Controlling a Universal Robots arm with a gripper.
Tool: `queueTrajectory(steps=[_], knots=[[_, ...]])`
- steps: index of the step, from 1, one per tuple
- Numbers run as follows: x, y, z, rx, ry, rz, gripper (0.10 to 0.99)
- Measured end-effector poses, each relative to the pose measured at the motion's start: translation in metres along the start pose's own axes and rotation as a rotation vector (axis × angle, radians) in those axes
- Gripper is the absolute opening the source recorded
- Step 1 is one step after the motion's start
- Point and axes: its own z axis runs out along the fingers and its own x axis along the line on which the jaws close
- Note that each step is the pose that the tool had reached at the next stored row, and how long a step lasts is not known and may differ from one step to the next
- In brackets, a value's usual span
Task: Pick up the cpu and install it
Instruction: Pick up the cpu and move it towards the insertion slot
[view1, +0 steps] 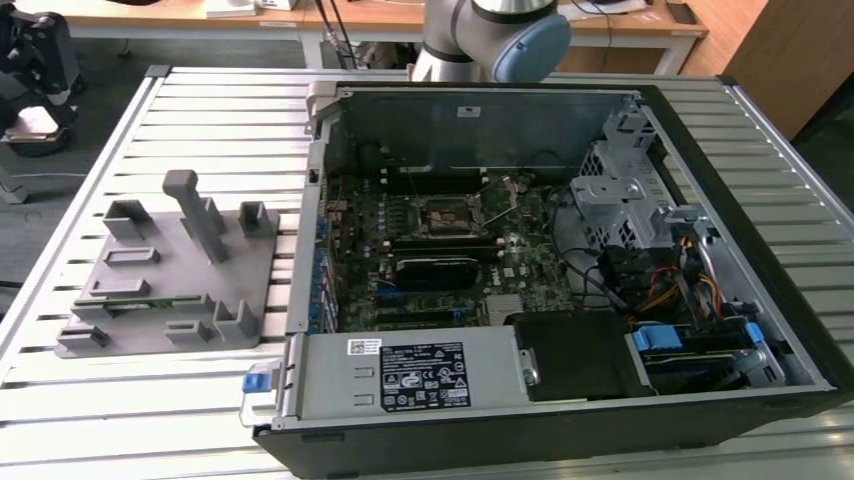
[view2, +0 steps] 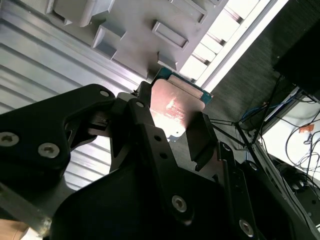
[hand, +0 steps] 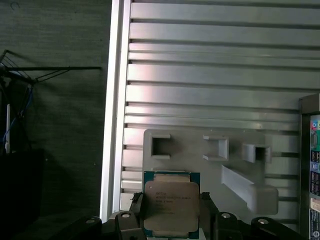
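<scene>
My gripper (hand: 172, 214) is clamped on the cpu (hand: 171, 200), pinching two opposite edges, with the metal top turned toward both wrist cameras. Beyond the chip lies the grey fixture plate (hand: 200, 160) on the slatted table (hand: 210, 60), well apart from it, so I judge the cpu lifted clear. Farther off in the exterior view, the socket (view1: 445, 212) sits inside the computer case (view1: 747, 330), well to the exterior view's right of the fixture plate.

Computer case (view1: 467, 120) sits on slatted table (view1: 214, 100). Fixture plate (view1: 160, 285) on table, at the exterior view's left of case. Cpu (hand: 170, 200) between gripper (hand: 171, 209) fingers, over plate's edge.
</scene>
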Motion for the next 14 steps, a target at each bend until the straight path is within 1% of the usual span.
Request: queueTrajectory(steps=[5, 14], knots=[[0.0000, 0.0028, -0.0053, 0.000, 0.0000, 0.000, 0.525], [0.0002, 0.0090, -0.0200, 0.001, 0.0000, 0.000, 0.525]])
